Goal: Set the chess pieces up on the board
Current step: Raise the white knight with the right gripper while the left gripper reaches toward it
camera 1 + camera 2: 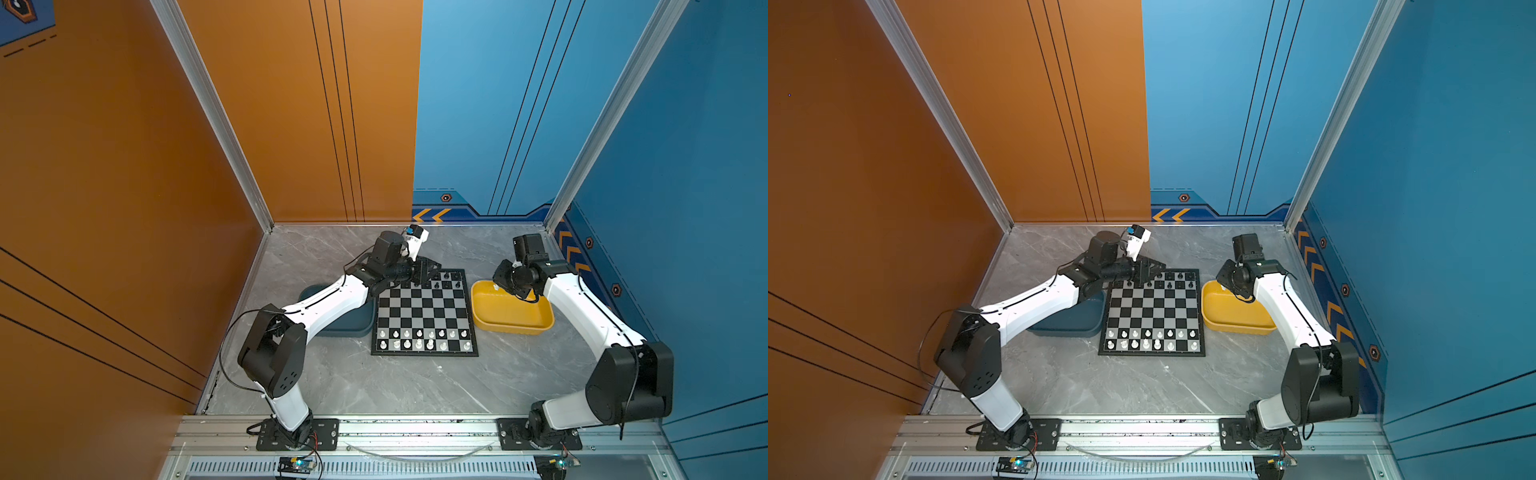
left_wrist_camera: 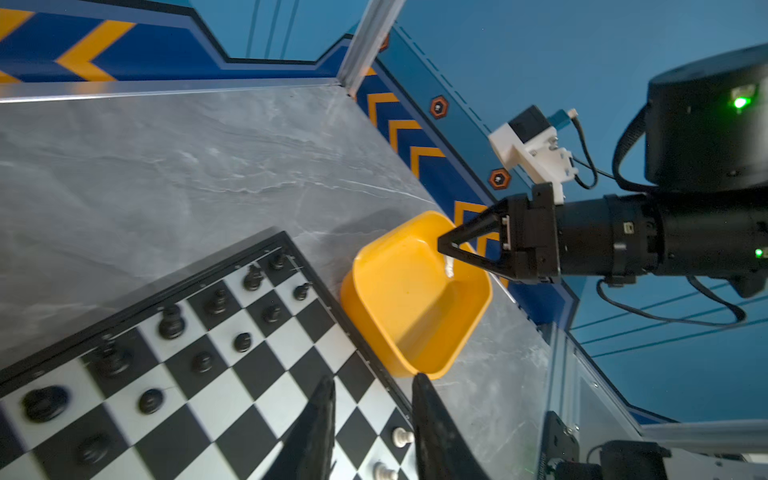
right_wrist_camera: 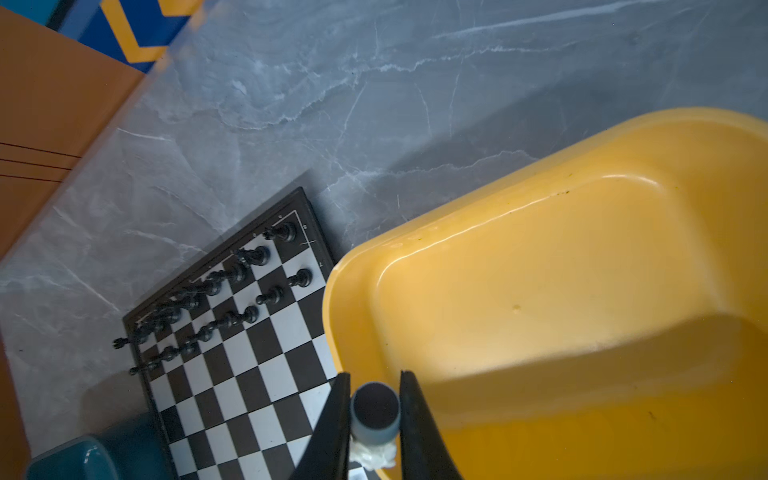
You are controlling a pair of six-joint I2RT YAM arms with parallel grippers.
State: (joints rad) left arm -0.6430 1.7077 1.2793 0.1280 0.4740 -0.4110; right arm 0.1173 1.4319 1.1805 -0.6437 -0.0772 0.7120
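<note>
White chessmen (image 1: 419, 344) stand on the two nearest rows of the board (image 1: 424, 309). The left gripper (image 2: 374, 380) reaches level over the middle of the far edge by the black chessmen (image 1: 446, 275), jaws slightly parted and empty. To the right, the right gripper (image 3: 372, 376) tips down over the yellow tray (image 1: 515, 326), pinching a white piece (image 3: 374, 409).

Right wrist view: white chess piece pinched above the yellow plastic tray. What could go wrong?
1. The small white plastic chess piece in the right gripper shows its dark base to the camera, so it seems tilted; it may topple when placed.
2. The one free square among the white back-row pieces has neighbours both sides; the gripper may knock them.
</note>
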